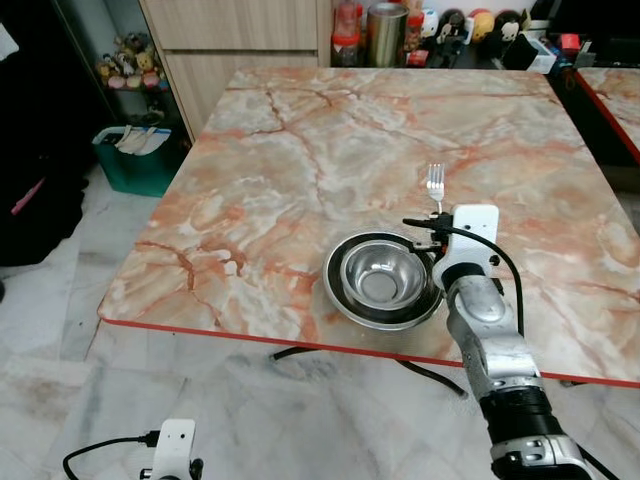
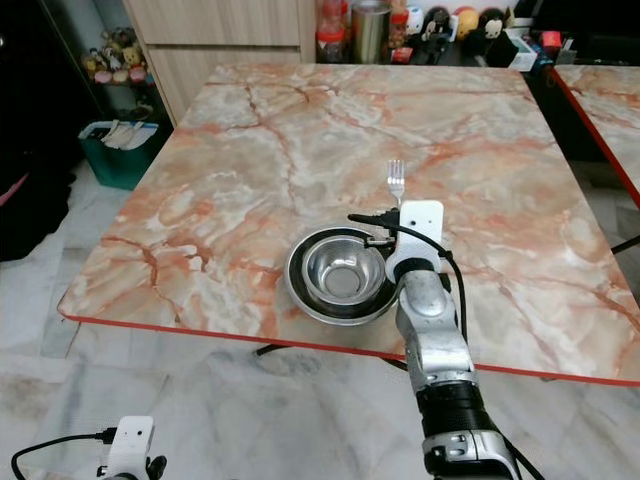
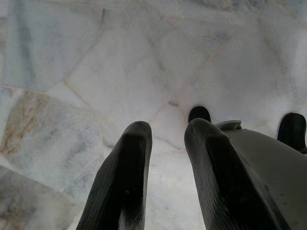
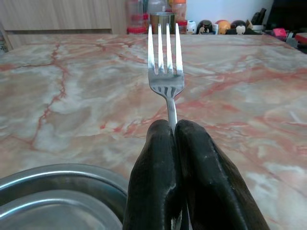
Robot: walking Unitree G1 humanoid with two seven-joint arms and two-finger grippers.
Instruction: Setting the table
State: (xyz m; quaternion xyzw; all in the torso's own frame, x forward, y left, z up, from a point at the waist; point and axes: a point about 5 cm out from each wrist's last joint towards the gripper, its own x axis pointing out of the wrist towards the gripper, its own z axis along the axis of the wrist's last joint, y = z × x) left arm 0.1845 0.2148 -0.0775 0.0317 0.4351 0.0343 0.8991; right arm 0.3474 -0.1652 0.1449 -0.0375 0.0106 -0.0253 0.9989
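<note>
My right pincer [image 4: 175, 143] is pinched tight on the handle of the fork [image 4: 165, 72], which sticks straight out ahead of the fingertips, tines forward, above the marble surface [image 1: 300, 150]. Just beside the pincer on its left sits the steel bowl [image 1: 382, 275] nested in the plate [image 1: 338, 297], so I judge those two placed and the fork left to lay alongside. My left pincer [image 3: 165, 158] hangs idle, slightly parted, over the floor [image 3: 96, 72].
</note>
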